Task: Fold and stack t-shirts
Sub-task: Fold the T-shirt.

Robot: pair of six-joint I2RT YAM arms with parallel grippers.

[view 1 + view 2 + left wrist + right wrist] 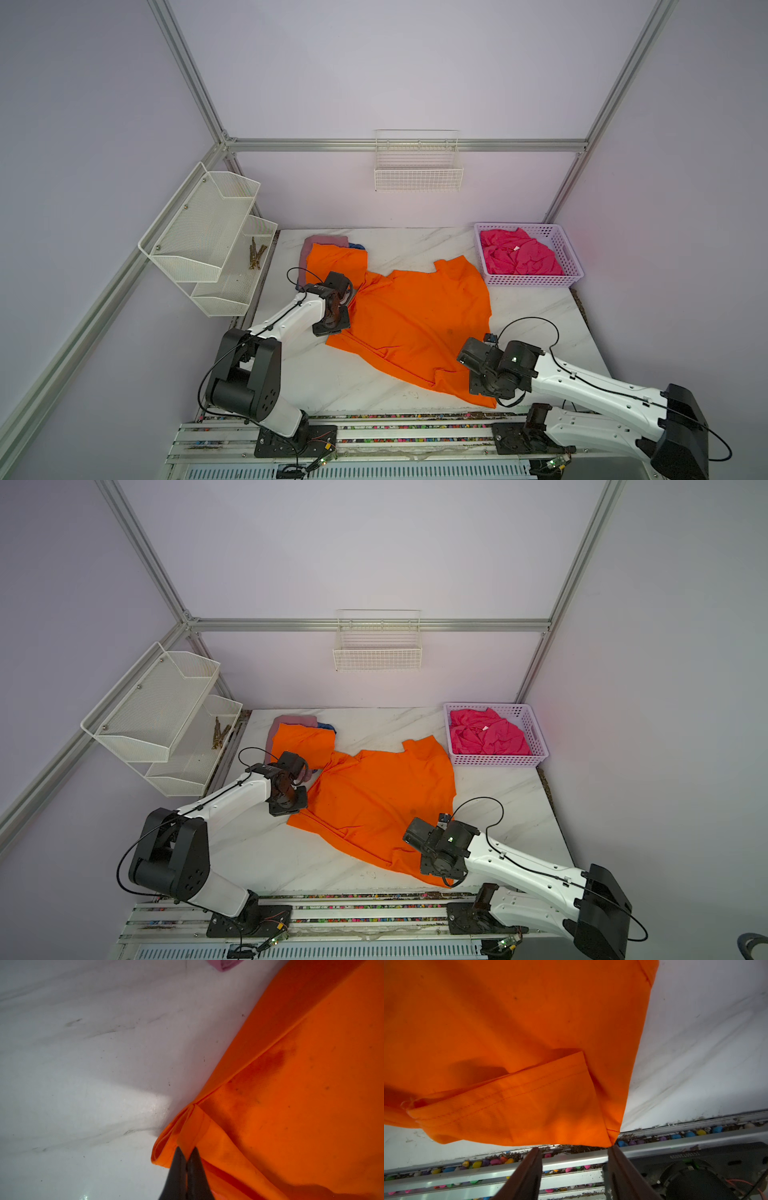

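Two claws sit low over the marble-patterned tabletop (540, 307). Nearest, along the front metal rail (374, 428), small coloured pebbles (477, 1164) lie in a groove. A dark base plate (716, 1153) beside the rail carries a printed row of digits, upside down in the right wrist view and too faint to read surely.

Just past the rail, the right claw (574, 1148) is released, its jaws standing apart. Its tips are at the near hem of the spread orange t-shirt (415, 316); whether they touch the cloth I cannot tell. That near corner is turned over on itself, showing a double row of stitching.

This shirt is bright orange and lies mostly flat but skewed across the middle of the tabletop. Long creases cross it, with a few dark smudges, and the neckline points to the far side.

At its left edge the left claw (187, 1156) is clenched on a bunched fold of the orange cloth.

Farther back on the left, part of the spread orange t-shirt (336, 262) laps over a stack. A mauve-pink t-shirt (324, 241) and a blue t-shirt (356, 246) peek out beneath it. A sleeve of the spread shirt reaches this stack.

At the far right, a lavender basket (569, 253) holds a crumpled hot pink t-shirt (519, 257). Its small white tag (516, 248) shows no legible writing.
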